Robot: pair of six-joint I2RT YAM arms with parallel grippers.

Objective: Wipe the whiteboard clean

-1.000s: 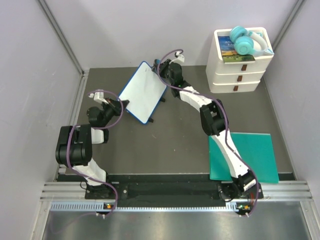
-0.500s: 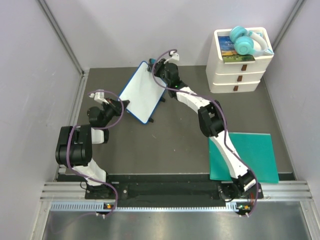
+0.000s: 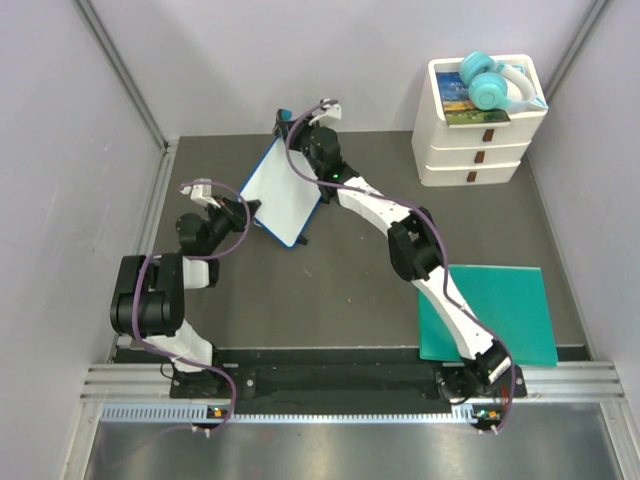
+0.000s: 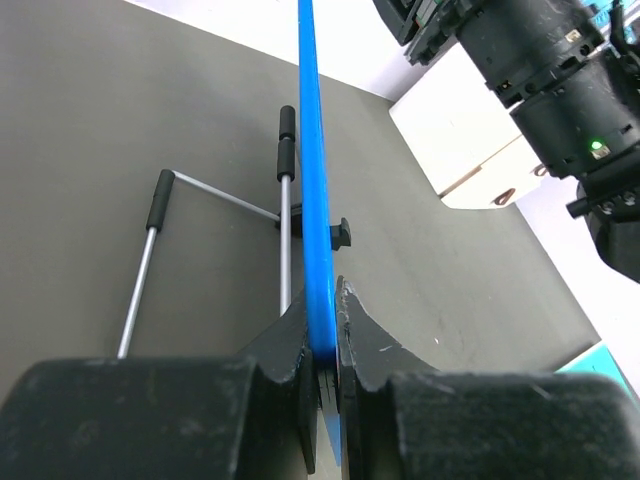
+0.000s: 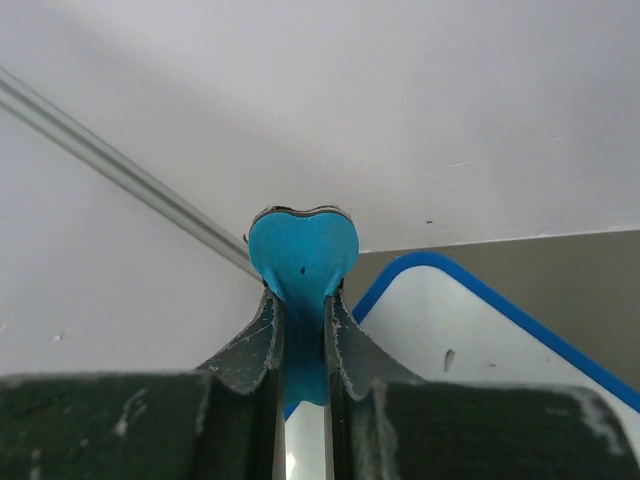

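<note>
The whiteboard, white with a thin blue rim, stands tilted at the back of the dark table. My left gripper is shut on its near-left edge; in the left wrist view the blue rim runs edge-on between the jaws of this gripper. My right gripper is shut on a blue heart-shaped eraser at the board's far corner. In the right wrist view this gripper sits just left of the board's rounded corner.
A white drawer unit with teal headphones on top stands at the back right. A teal mat lies at the front right under the right arm. The board's metal stand legs rest on the table. Grey walls enclose the back and sides.
My right gripper has moved left with the eraser along the board's far part to its far-left corner. The board has tilted and looks narrower. The left gripper has held still.
</note>
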